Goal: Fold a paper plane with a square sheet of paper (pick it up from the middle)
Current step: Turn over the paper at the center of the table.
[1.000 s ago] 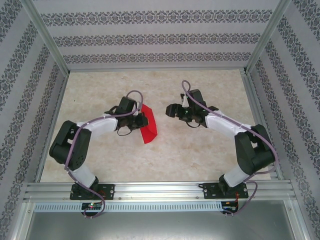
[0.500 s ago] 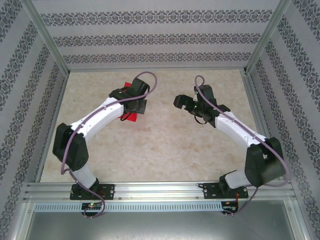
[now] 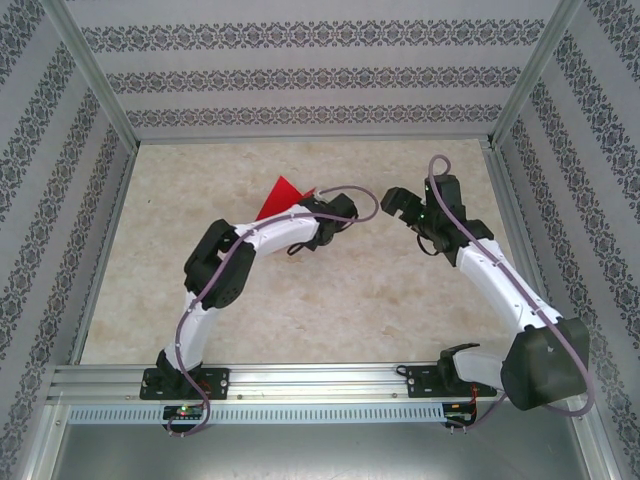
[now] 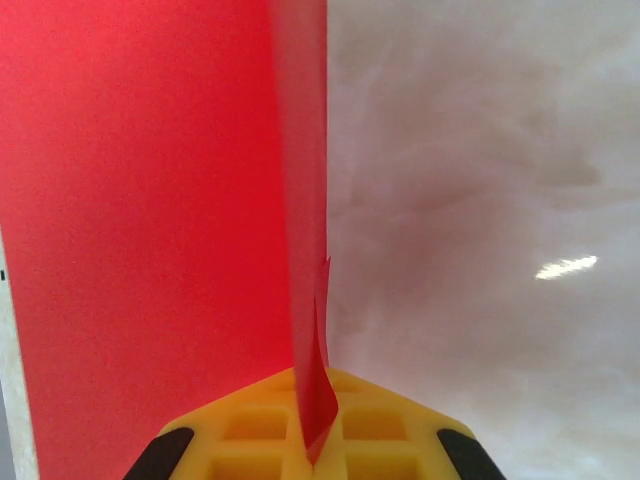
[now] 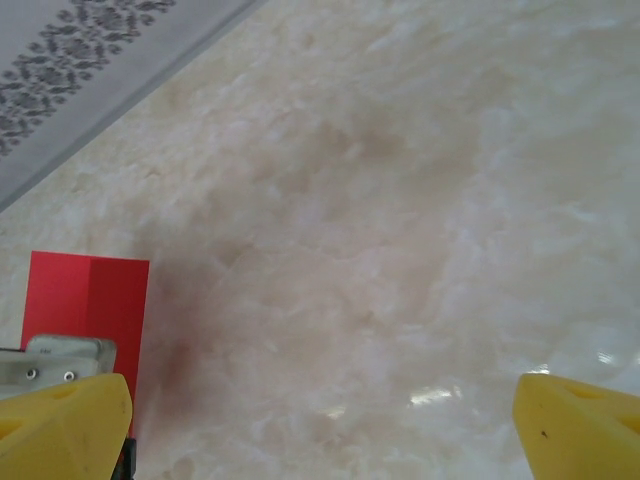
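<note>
The square sheet of paper, bright red and with a fold in it, is held above the back middle of the table. My left gripper [image 3: 308,206] is shut on it. In the left wrist view a narrow folded edge [image 4: 305,200] rises out of the closed yellow jaws [image 4: 318,440], and a broad red flap [image 4: 130,250] spreads to the left. To the right of it, apart, my right gripper [image 3: 396,203] is open wide. Its yellow fingertips [image 5: 60,425] have bare table between them [image 5: 320,425]. The red paper [image 5: 85,295] is at that view's left edge.
The marble-patterned table [image 3: 330,300] is fenced by patterned walls [image 3: 320,80] at the back and both sides. Aluminium posts [image 3: 90,70] stand at the corners, and a metal rail [image 3: 320,380] runs along the near edge by both arm bases.
The left arm has swung right and toward the back middle, carrying the red paper. The right gripper has opened wider and moved right and back.
</note>
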Robot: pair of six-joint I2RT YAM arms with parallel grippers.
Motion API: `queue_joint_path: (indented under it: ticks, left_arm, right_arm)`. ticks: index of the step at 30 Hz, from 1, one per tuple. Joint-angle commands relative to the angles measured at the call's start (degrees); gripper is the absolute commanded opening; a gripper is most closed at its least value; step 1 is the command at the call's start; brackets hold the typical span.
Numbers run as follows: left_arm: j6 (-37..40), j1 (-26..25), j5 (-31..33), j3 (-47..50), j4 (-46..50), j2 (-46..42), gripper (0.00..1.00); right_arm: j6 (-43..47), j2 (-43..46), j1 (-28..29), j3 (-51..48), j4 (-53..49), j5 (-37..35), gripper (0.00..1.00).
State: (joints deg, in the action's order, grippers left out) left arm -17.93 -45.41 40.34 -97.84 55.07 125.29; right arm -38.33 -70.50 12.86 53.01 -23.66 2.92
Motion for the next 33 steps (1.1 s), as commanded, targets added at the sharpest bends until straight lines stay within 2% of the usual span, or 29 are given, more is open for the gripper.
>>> queue_joint_path:
  ticks: [1,7,11,14,20,27,31,33]
  left_arm:
    - [0.67,-1.75,-0.71,-1.76,1.71,1.17,0.05]
    - [-0.40,-2.41,-7.87,-1.42,-0.07,2.59,0.11]
    - [-0.87,-2.45,-12.90,-0.68,-0.70,0.92,0.29]
    - [-0.93,-2.40,-17.08,0.83,-2.03,-1.24,0.39]
    - [0.50,-2.11,-30.47,5.55,-8.61,-9.99,0.52]
    - [-2.52,5.08,-49.23,18.12,-23.20,-23.21,0.67]
    - [-5.89,9.94,-50.37,26.20,-28.47,-30.41,0.79]
    - [-8.63,13.94,-49.72,30.30,-30.19,-33.04,0.83]
  right_arm:
    - [-0.75,1.80,-1.47,-0.94,-1.87,-1.87,0.98]
    - [0.76,0.49,-2.50,0.71,-3.31,-0.82,0.98]
    - [1.76,-3.09,-2.50,3.95,-5.13,0.23,0.98]
    - [1.76,-4.98,-2.49,4.97,-4.93,1.26,0.98]
    - [1.59,-7.68,-2.49,7.25,-5.37,3.55,0.98]
    - [1.23,-13.25,-0.17,11.08,-5.32,7.19,0.95]
    - [1.44,-17.56,4.90,15.15,-4.83,6.90,0.88]
    - [1.40,-20.89,8.69,18.16,-4.78,6.68,0.83]
